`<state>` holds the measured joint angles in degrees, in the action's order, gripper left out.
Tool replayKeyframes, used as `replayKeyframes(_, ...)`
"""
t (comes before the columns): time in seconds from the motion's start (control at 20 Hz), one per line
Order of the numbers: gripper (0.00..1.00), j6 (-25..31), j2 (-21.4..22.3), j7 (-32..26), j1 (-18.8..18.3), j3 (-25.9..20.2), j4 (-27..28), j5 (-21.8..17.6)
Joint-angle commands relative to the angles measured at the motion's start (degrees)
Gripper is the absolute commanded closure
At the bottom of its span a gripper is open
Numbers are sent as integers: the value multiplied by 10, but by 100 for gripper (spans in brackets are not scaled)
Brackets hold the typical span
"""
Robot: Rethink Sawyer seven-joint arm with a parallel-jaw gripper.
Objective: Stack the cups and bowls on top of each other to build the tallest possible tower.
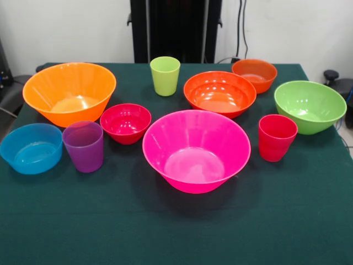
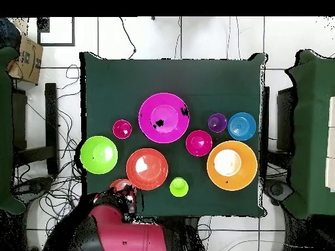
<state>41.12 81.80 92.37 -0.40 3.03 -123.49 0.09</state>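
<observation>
All pieces stand apart and upright on the green table (image 1: 165, 232); nothing is stacked. The wide pink bowl (image 1: 196, 150) sits at the middle and is empty. Around it are the yellow-orange bowl (image 1: 69, 93), orange-red bowl (image 1: 219, 93), green bowl (image 1: 310, 106), small orange bowl (image 1: 254, 74), small red bowl (image 1: 126, 122) and blue bowl (image 1: 31, 147). The lime cup (image 1: 165, 75), purple cup (image 1: 83, 146) and red cup (image 1: 277, 137) stand between them. The red arm (image 2: 111, 229) is drawn back off the table's edge, partly over the small orange bowl (image 2: 120, 185). The gripper shows only from overhead.
The black pedestal (image 1: 175, 30) stands behind the table's far edge. Cables lie on the floor around the table (image 2: 59, 196). Bare cloth lies along the table side away from the robot (image 2: 170, 75).
</observation>
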Motion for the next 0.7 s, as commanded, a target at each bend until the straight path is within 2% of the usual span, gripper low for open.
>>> replayKeyframes(0.05,0,63,-7,13,-43,11,-12,-8)
replayKeyframes(0.3,0,-142,-96,-5,-101,-37,-97,8)
replayKeyframes(0.5,0,-241,-153,15,-130,-74,-116,-13)
replayKeyframes(0.7,0,-308,-200,44,-139,-90,-118,-37)
